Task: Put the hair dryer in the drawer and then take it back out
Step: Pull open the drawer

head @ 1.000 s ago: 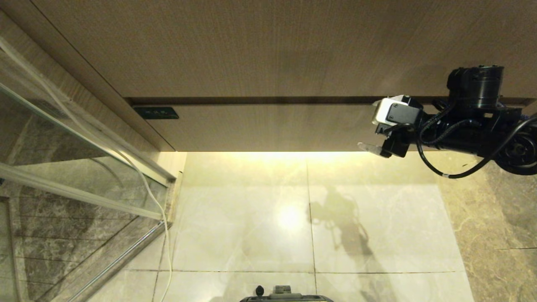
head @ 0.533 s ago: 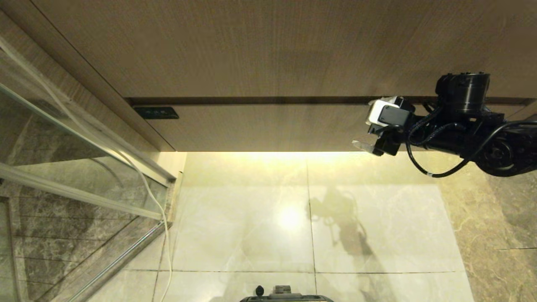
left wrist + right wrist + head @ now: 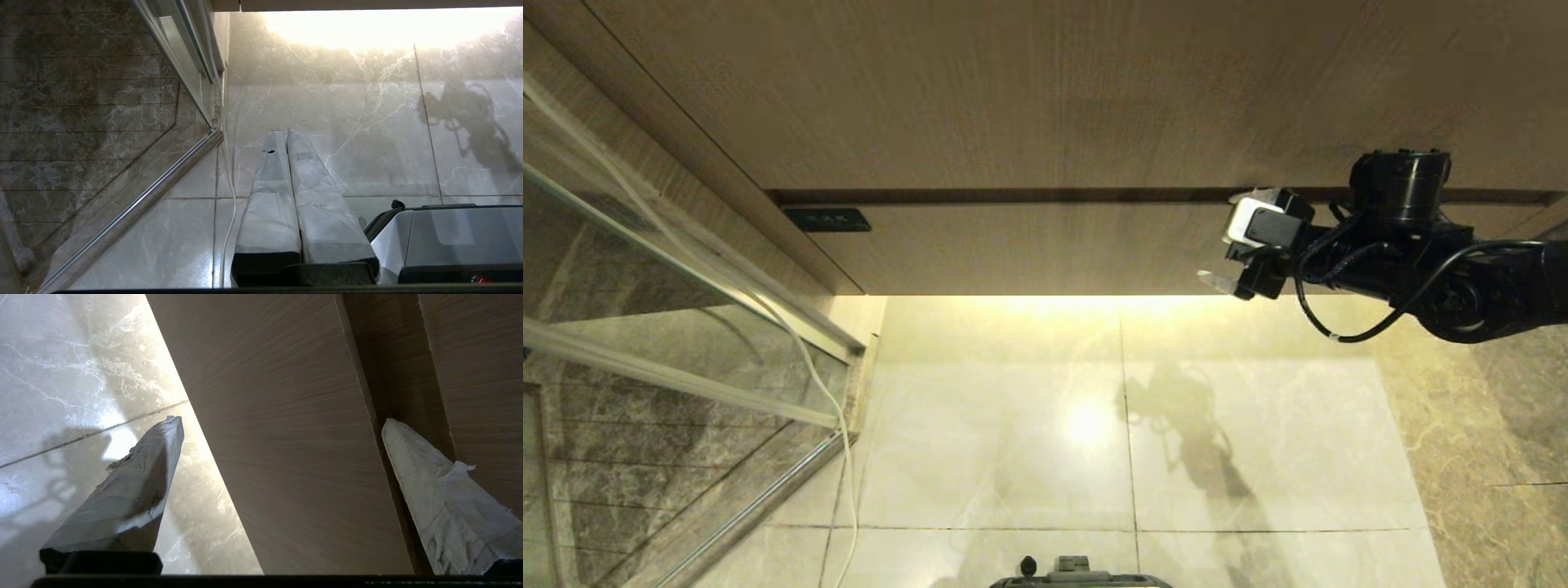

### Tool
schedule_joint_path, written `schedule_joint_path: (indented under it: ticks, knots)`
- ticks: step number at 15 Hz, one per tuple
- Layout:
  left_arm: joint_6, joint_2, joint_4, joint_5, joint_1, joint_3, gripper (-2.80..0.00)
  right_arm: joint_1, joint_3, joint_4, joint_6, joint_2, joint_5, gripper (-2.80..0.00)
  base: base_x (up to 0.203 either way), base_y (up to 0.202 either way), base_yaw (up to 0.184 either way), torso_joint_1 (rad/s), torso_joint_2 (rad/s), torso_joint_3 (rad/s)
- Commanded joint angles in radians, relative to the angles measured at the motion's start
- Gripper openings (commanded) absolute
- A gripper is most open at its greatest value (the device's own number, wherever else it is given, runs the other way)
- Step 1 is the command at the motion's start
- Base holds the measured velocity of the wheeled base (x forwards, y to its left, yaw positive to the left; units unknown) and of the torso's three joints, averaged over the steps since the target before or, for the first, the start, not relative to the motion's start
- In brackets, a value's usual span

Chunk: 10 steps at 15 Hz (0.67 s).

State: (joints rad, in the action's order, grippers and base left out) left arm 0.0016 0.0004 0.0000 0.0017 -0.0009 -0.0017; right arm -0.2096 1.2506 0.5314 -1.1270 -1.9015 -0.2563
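My right claw (image 3: 1217, 273) stands wide apart and empty, level against the drawer (image 3: 1045, 249) front; in its wrist view one finger (image 3: 441, 498) sits at the dark gap along the drawer's top edge, the other finger (image 3: 130, 490) hangs past the bottom edge over the floor (image 3: 1094, 425), so the closed front lies between them. In the head view the claw is at about three o'clock, the drawer a wide band across the middle under a taller panel (image 3: 1045, 90). The front is stiff, smooth and handleless, so I judge the top-edge gap is the place to hook and pull. The hair dryer shows in no view; I expect it light, hard and slick, best taken by the barrel. Compared with a second ago the claw has slid toward nine o'clock along the front. My left claw (image 3: 286, 136) is parked, fingers together, over the floor.
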Motion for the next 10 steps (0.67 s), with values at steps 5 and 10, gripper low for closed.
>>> schedule_joint_path:
  ticks: [5, 10]
  knots:
    - [0.0, 0.0, 0.0, 0.0, 0.001, 0.0, -2.8, -0.001, 0.029, 0.073, -0.007, -0.044, -0.026, 0.0, 0.0, 0.0, 0.0, 0.0, 0.0, 0.0]
    - [0.0, 0.0, 0.0, 0.0, 0.001, 0.0, -2.8, -0.001, 0.05, 0.086, -0.008, -0.074, -0.035, 0.0, 0.0, 0.0, 0.0, 0.0, 0.0, 0.0]
